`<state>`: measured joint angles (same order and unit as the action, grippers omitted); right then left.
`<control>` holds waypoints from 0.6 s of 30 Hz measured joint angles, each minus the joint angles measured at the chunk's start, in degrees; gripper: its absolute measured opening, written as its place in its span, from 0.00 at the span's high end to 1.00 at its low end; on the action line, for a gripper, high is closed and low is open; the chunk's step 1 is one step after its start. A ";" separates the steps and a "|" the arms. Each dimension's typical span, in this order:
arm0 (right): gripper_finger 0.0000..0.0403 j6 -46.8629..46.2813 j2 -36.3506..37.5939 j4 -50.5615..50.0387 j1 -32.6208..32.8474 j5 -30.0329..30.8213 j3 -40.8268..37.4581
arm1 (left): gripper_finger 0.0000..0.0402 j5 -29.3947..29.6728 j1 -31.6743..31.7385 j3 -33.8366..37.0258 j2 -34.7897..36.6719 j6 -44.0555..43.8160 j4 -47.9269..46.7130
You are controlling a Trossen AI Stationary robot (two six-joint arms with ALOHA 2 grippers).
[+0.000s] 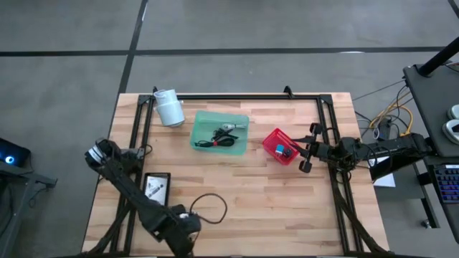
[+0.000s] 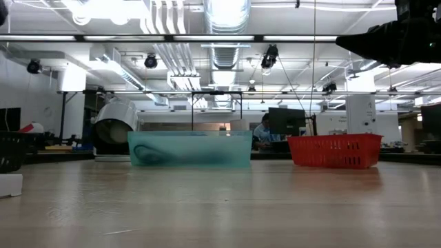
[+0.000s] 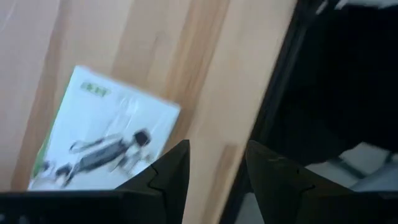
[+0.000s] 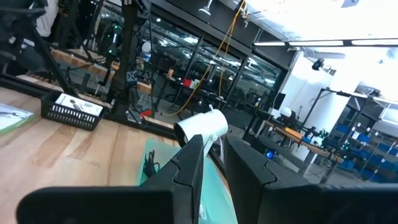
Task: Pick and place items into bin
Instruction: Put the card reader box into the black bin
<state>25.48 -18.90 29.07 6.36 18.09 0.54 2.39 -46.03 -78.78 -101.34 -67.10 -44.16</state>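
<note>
Left gripper (image 3: 214, 171): low over the wood at the table's near edge, fingers slightly parted, holding nothing.
White packet (image 3: 102, 140): flat on the table, just beside one fingertip.
Right gripper (image 4: 211, 165): raised level, fingers a narrow gap apart, empty.
Green bin (image 1: 219, 132): ahead of the right fingers, black cables (image 1: 217, 138) inside.
Red basket (image 1: 280, 146): just beside the right gripper.

wood table (image 1: 272, 208), black frame along edges. on it: green bin (image 1: 219, 132) and red basket (image 1: 281, 145) just beside right pincer (image 1: 310, 148), basket nearer; white roll (image 1: 169, 107) beyond bin; black tray (image 1: 156, 186) and looped black cable (image 1: 211, 208) near left pincer (image 1: 188, 228).
</note>
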 joint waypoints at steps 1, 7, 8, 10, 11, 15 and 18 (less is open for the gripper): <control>0.87 -0.26 0.00 0.01 0.01 0.00 0.00 | 0.65 -0.03 -0.63 0.66 0.02 0.28 -0.35; 0.87 -0.46 0.00 0.27 0.01 0.00 0.00 | 0.65 -0.82 -3.74 4.31 0.02 3.08 0.97; 0.87 -0.46 0.00 0.27 -0.01 0.00 0.00 | 0.65 -0.96 -3.84 4.51 0.02 3.11 1.09; 0.87 -0.46 0.00 0.29 -0.01 0.00 0.00 | 0.65 -0.94 -3.83 4.94 0.02 3.42 1.24; 0.87 -0.46 0.00 0.28 -0.01 0.00 0.00 | 0.65 -0.82 -3.80 5.17 0.02 4.30 1.19; 0.87 -0.24 0.00 0.25 -0.01 0.00 0.00 | 0.65 -0.37 -3.74 6.97 0.02 6.09 2.94; 0.87 -0.14 0.00 0.24 -0.01 0.00 0.00 | 0.65 -0.43 -3.64 8.80 0.02 6.04 4.19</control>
<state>25.34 -18.90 29.31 6.35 18.09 0.54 1.96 -49.66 -69.98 -101.32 -61.05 -39.97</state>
